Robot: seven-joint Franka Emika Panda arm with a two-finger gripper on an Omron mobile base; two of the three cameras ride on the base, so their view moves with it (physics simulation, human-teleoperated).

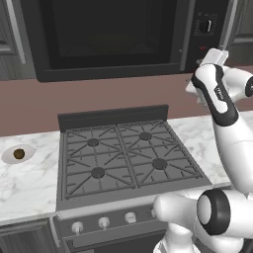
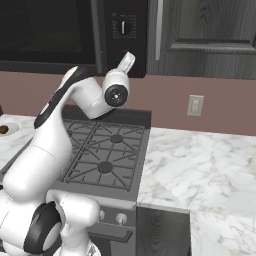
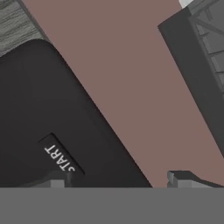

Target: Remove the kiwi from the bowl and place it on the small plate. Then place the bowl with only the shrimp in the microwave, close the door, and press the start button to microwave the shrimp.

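The large black boxy microwave (image 1: 113, 37) hangs above the black gas stove (image 1: 123, 158), its wide black door (image 1: 106, 34) with the dark window shut flat against the front, so whatever sits inside cannot be made out through the glass. On the white marbled counter (image 1: 24, 183) to the left of the stove lies the small flat whitish-grey plate (image 1: 11, 157), and on it rests the tiny dark brown-olive kiwi (image 1: 19, 153), alone on the plate; the right base view shows the same plate (image 2: 10, 127) at its left edge with the kiwi (image 2: 3, 130) on it. The white arm is raised to the microwave's black control panel (image 1: 210, 29), with the two-finger gripper (image 3: 116, 180) close against the panel's lower corner. In the hand view the dark finger tips (image 3: 178, 179) stand apart with nothing between them, and the square START button (image 3: 61, 158) lies just beside the left tip, the brownish-pink wall (image 3: 131, 87) beyond.
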